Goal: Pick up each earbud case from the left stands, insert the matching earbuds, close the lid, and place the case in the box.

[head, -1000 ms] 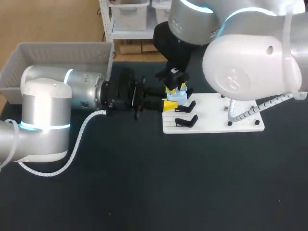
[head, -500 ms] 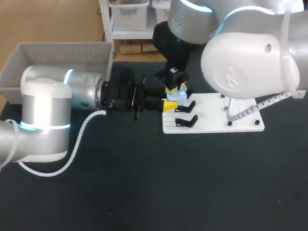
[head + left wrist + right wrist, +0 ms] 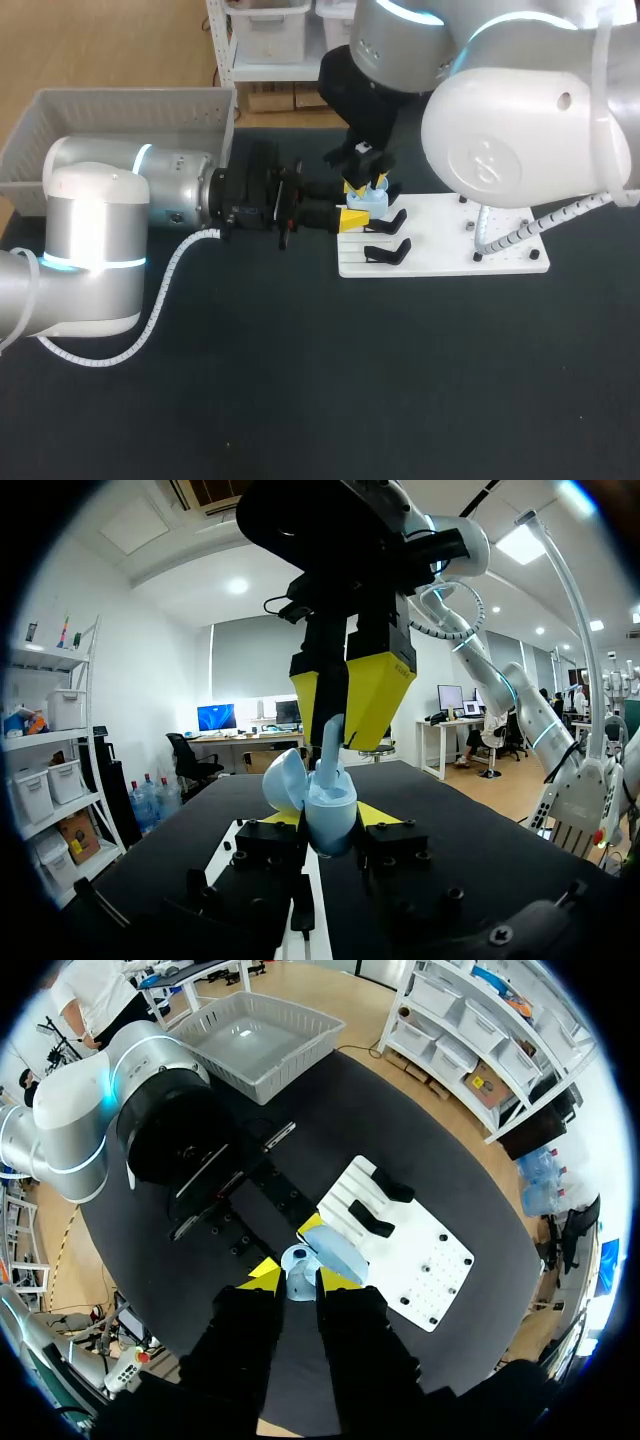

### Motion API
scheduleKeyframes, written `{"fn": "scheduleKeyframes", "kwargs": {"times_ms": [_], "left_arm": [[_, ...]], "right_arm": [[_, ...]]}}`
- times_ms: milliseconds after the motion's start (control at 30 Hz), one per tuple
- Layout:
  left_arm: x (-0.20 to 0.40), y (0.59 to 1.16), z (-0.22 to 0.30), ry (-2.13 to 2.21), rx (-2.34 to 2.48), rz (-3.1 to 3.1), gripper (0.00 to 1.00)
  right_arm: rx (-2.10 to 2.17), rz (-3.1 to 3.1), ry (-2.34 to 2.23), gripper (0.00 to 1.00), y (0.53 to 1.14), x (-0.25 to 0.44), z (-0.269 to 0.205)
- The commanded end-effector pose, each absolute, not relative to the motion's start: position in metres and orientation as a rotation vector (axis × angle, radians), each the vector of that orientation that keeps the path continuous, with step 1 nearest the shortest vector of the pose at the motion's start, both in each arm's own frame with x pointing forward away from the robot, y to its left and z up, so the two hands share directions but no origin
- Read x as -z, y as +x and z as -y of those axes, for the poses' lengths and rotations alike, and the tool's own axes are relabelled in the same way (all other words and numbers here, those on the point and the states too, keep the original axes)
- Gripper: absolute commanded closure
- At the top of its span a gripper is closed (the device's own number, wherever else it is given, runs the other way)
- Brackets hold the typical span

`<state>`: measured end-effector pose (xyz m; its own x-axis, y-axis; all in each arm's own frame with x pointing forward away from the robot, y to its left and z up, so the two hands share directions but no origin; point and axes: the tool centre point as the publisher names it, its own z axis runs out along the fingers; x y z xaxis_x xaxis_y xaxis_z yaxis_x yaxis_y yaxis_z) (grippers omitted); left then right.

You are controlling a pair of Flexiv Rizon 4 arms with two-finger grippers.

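- The light-blue earbud case [image 3: 366, 199] [image 3: 328, 808] [image 3: 297, 1258] is held up over the near-left corner of the white stand board [image 3: 450, 235] [image 3: 420, 1250]. Its lid [image 3: 283, 780] is swung open to one side.
- The left gripper [image 3: 358, 210] [image 3: 330, 818] comes in level from the left. Its jaws are narrow, with a yellow tip pressed to each side of the case body.
- An earbud [image 3: 330, 742], also light blue, stands stem-up in the case's open mouth. How far in it sits is hard to tell.
- The right gripper [image 3: 365, 182] [image 3: 350, 705] [image 3: 298, 1278] hangs straight above the case and points down. Its jaws are nearly together and seem to pinch the earbud's stem.
- Two black holders [image 3: 388, 252] sit on the board just beside the case. Small pegs stand further right on the board.
- The board lies on the dark table [image 3: 300, 380].
- The grey box [image 3: 120, 110] [image 3: 260, 1045] sits at the table's far left corner, well apart from the case.
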<state>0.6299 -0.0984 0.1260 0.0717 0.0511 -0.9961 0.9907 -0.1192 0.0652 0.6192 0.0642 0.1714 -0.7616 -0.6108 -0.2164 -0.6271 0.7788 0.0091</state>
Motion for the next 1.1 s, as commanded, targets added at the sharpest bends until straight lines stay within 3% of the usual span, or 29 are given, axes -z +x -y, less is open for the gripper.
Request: {"fn": "scheduleKeyframes", "kwargs": {"times_ms": [33, 1067, 1100], "left_arm": [[-0.125, 0.629, 0.098, 1.364, 1.212, -1.139, 1.0], [-0.125, 0.629, 0.098, 1.364, 1.212, -1.139, 1.0], [-0.125, 0.629, 0.098, 1.364, 1.212, -1.139, 1.0]], "right_arm": [[-0.117, -2.77, -0.975, 1.0, 0.619, -0.17, -0.065], [-0.095, -2.789, -0.979, 1.0, 0.629, -0.159, -0.067], [-0.094, -2.788, -0.978, 0.85, 0.629, -0.159, -0.067]]}}
